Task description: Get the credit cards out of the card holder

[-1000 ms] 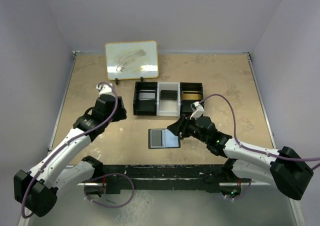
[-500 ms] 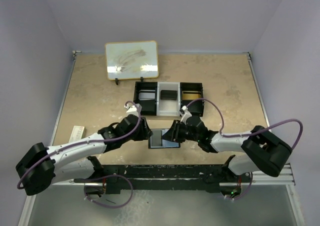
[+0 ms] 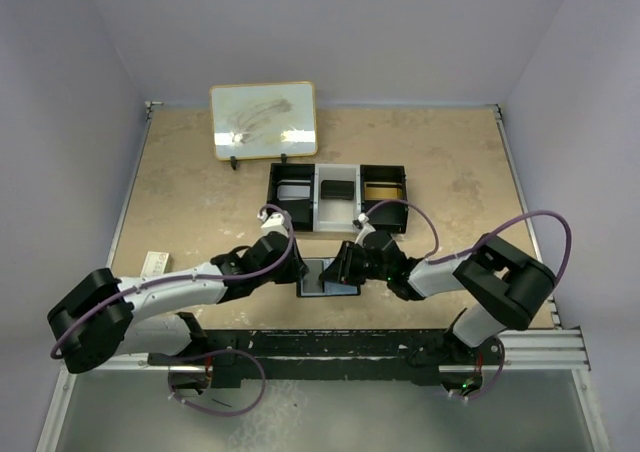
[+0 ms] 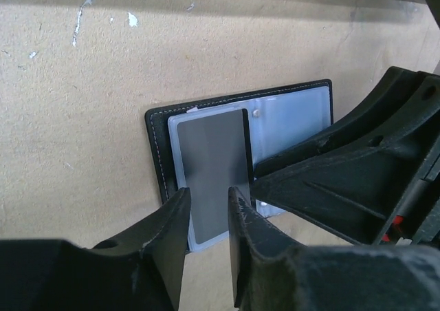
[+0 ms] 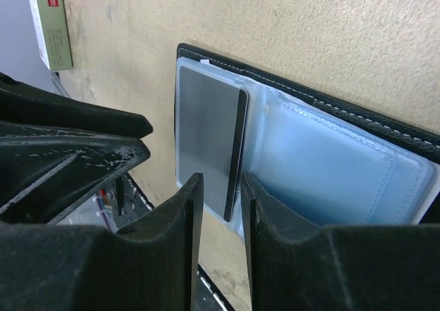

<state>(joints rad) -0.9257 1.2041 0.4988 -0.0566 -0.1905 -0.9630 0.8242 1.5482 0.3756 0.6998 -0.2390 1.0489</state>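
Card holder [image 4: 285,115] apparently beneath left gripper [image 4: 209,199], right gripper [image 5: 221,186]

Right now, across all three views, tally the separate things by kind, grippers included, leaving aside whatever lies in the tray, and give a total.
grippers: 2, the left gripper and the right gripper
card holder: 1
grey card: 1
three-compartment tray: 1
framed board: 1
small box: 1
Total: 7

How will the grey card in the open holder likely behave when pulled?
The grey card looks flat and straight-edged, so probably stiff. It lies flat against the card holder, so likely hard to pinch. The glossy sleeve may let it slide.
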